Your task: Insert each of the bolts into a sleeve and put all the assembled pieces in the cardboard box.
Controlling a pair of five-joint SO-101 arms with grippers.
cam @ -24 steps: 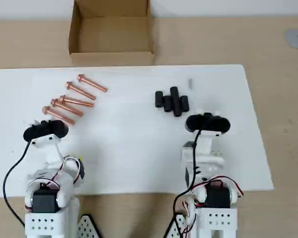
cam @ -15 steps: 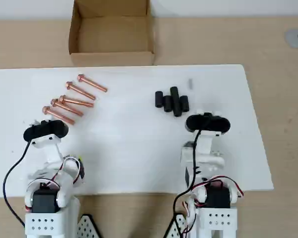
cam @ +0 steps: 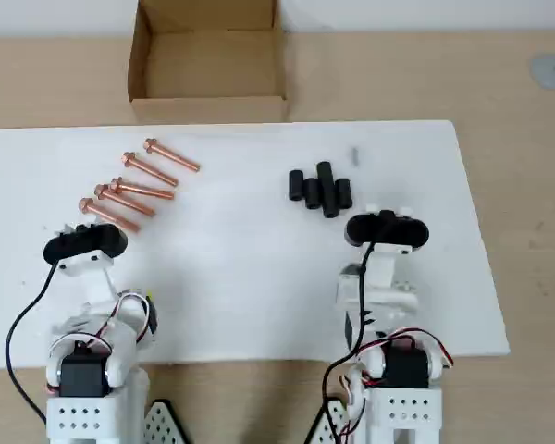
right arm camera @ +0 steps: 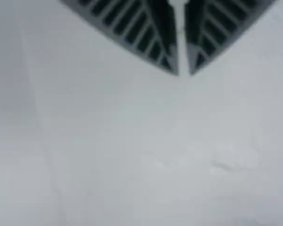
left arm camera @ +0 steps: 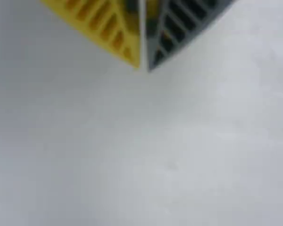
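The five copper bolts [cam: 129, 185] are laid out in a loose row on the left far part of the white sheet [cam: 259, 268], none of them fitted into a sleeve. Each bolt is set at a slant, with its head toward the left. The bolt nearest the robot lies just beside the head of the left arm [cam: 85, 244].

The black sleeves [cam: 321, 190] are grouped in a tight cluster on the right half of the sheet, touching one another. The cluster lies just beyond the head of the right arm [cam: 387, 230] and well apart from the bolts.

The cardboard box [cam: 208, 67] is placed on the wooden table [cam: 518, 148] beyond the far edge of the sheet, nearer the bolts than the sleeves. It is open at the top, and its floor is visible.

The left gripper [left arm camera: 144, 66] is held over bare sheet. Its yellow and dark jaws are pressed together at the tips, and nothing is pinched.

The right gripper [right arm camera: 181, 73] is likewise held over bare sheet. Its jaws are brought together to a thin slit, and nothing is held between them.
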